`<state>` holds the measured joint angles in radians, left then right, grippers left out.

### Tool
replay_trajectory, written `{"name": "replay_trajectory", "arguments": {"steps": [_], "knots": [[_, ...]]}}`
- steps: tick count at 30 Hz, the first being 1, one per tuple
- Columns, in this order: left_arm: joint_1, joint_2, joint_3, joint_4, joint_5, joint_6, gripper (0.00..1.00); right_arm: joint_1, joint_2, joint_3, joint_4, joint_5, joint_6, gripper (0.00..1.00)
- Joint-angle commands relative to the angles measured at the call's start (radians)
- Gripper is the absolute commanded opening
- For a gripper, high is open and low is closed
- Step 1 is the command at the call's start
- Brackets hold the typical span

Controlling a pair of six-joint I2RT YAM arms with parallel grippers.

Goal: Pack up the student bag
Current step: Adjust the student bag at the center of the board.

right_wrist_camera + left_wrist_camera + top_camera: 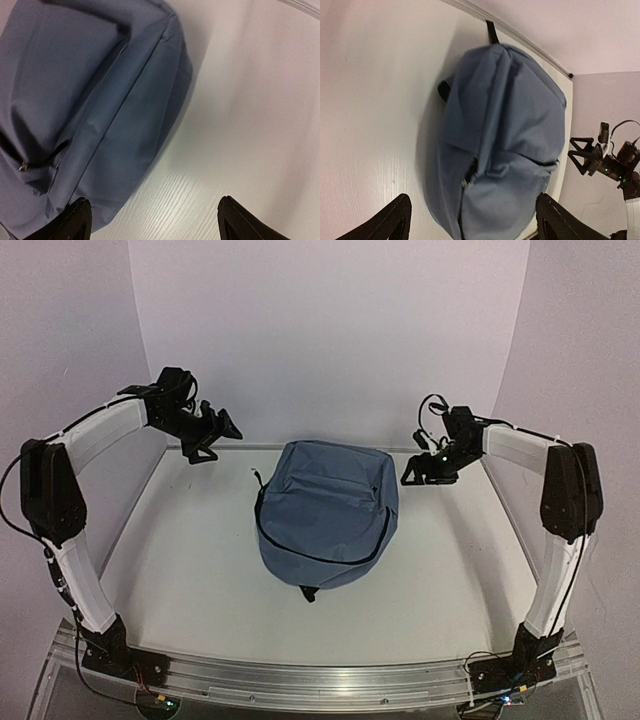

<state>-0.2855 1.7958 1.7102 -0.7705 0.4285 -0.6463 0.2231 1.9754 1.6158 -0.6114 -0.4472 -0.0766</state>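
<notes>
Two grippers: we see the left gripper [215,440] and the right gripper [412,472] hanging above the far part of the table [190,590], one on each side of the bag, touching nothing.
Left fingers: spread wide, with nothing between them.
Right fingers: also spread wide, holding nothing.
Bag: the student bag [325,515] lies flat near the middle of the table, a little toward the far side. It sits between the two grippers and apart from both. A black strap [308,592] pokes out at its near end.
Zipper: a dark zipper [300,556] curves round the bag's near half. We cannot tell for sure whether it is fully shut.
Stage: we judge packing not yet begun, and opening the bag likely comes first.
Risk of sliding: the fabric is soft and the table looks smooth. A pull from one side alone could drag the whole bag instead of parting the zipper.
Risk of a missed grasp: the zipper pull [22,165] is small, so fingers may pinch loose cloth instead.
Risk of collision: both arms reaching in over the bag could meet.
</notes>
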Motion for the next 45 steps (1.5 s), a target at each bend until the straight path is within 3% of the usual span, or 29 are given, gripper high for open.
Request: {"name": "replay_trajectory", "arguments": {"steps": [1, 3, 6, 9, 13, 22, 33, 38, 45], "knots": [[0.060, 0.171, 0.146, 0.162, 0.036, 0.000, 0.83, 0.002, 0.131, 0.129, 0.085, 0.214, 0.069, 0.85], [0.062, 0.269, 0.234, 0.177, 0.099, 0.000, 0.78, 0.002, 0.208, 0.192, 0.094, 0.235, 0.069, 0.82], [0.057, 0.394, 0.282, 0.263, 0.221, -0.050, 0.69, 0.007, 0.287, 0.292, 0.097, 0.086, 0.042, 0.72], [0.050, 0.404, 0.207, 0.379, 0.267, -0.095, 0.66, 0.030, 0.351, 0.356, 0.101, 0.092, -0.007, 0.63], [0.034, 0.356, 0.087, 0.417, 0.274, -0.092, 0.66, 0.058, 0.395, 0.387, 0.107, 0.057, -0.032, 0.58], [-0.047, 0.128, -0.253, 0.416, 0.252, -0.043, 0.66, 0.161, 0.373, 0.331, 0.108, -0.001, -0.031, 0.58], [-0.208, -0.154, -0.565, 0.371, 0.163, -0.084, 0.62, 0.203, 0.275, 0.175, 0.108, -0.015, -0.032, 0.67], [-0.203, -0.220, -0.601, 0.320, 0.062, -0.078, 0.65, 0.227, 0.166, 0.051, 0.112, -0.017, 0.005, 0.69], [-0.161, -0.108, -0.525, 0.309, 0.041, -0.072, 0.66, 0.227, 0.067, -0.054, 0.113, 0.034, 0.014, 0.72]]}}
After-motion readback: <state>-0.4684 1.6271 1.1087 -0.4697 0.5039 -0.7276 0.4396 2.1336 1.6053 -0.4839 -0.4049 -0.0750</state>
